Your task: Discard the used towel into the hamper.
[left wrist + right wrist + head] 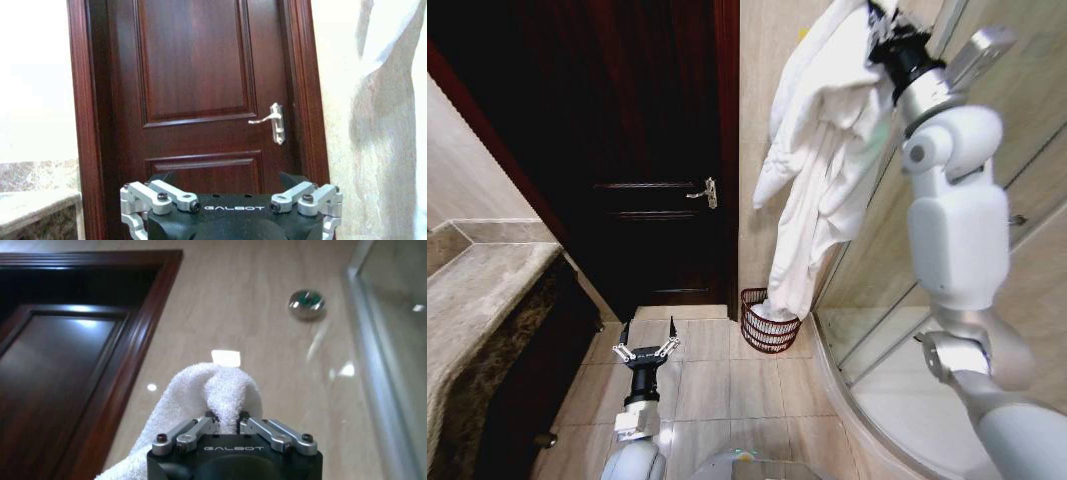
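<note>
A white towel [822, 150] hangs down the beige wall beside the glass shower screen, held up high by my right gripper [882, 30]. In the right wrist view that gripper [226, 417] is shut on a fold of the towel [207, 390]. The towel's lower end reaches into the hamper [768, 322], a dark red-brown wire-mesh basket on the floor in the corner. My left gripper [646, 350] is low over the tiled floor, open and empty, facing the door.
A dark wooden door [657, 150] with a metal handle [708, 192] stands closed ahead. A stone counter [477, 300] runs along the left. The curved glass shower enclosure [897, 340] fills the right. A round metal hook [306, 304] sits on the wall.
</note>
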